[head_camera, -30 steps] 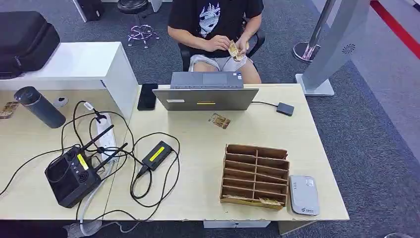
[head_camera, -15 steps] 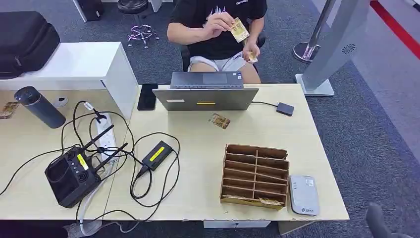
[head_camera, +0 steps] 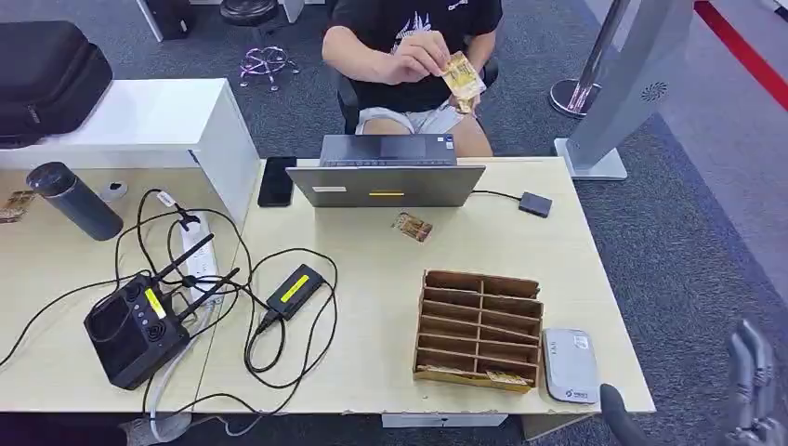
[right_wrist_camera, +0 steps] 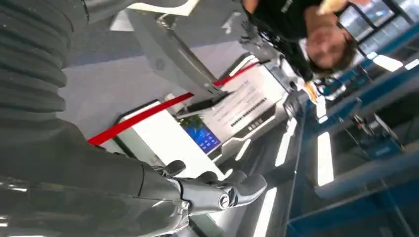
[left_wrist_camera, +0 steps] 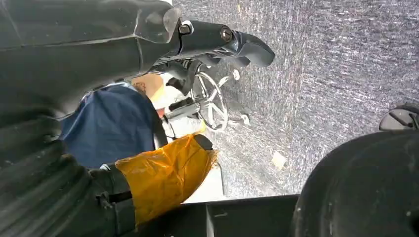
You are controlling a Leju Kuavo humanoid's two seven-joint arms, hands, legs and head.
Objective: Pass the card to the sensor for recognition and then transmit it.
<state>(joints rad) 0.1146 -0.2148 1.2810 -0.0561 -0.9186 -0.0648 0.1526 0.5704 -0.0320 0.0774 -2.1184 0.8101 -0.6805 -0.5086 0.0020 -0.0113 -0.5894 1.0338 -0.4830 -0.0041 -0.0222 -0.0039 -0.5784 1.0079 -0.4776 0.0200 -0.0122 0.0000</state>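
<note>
Behind the table a seated person holds up a gold-patterned card [head_camera: 461,76] in one hand. A second card [head_camera: 412,226] lies flat on the table in front of the laptop. The grey card sensor [head_camera: 570,364] sits at the table's front right corner, beside a wooden slotted organizer [head_camera: 479,329] with cards in its front slots. My right hand [head_camera: 748,386] rises at the lower right, off the table's corner, fingers spread and holding nothing; the right wrist view shows the right hand [right_wrist_camera: 212,190] bare. My left hand [left_wrist_camera: 217,42] hangs over the carpet with straight fingers, holding nothing.
A laptop [head_camera: 386,174] stands at the table's far edge, with a phone [head_camera: 277,181] and a small adapter [head_camera: 535,204] beside it. Cables, a power strip [head_camera: 197,253], a black controller [head_camera: 139,325] and a bottle [head_camera: 74,200] crowd the left. A grey stand [head_camera: 632,84] rises at the far right.
The person raised a card from the lap to chest height and moved it a little toward the table. My right hand came up into view at the lower right.
</note>
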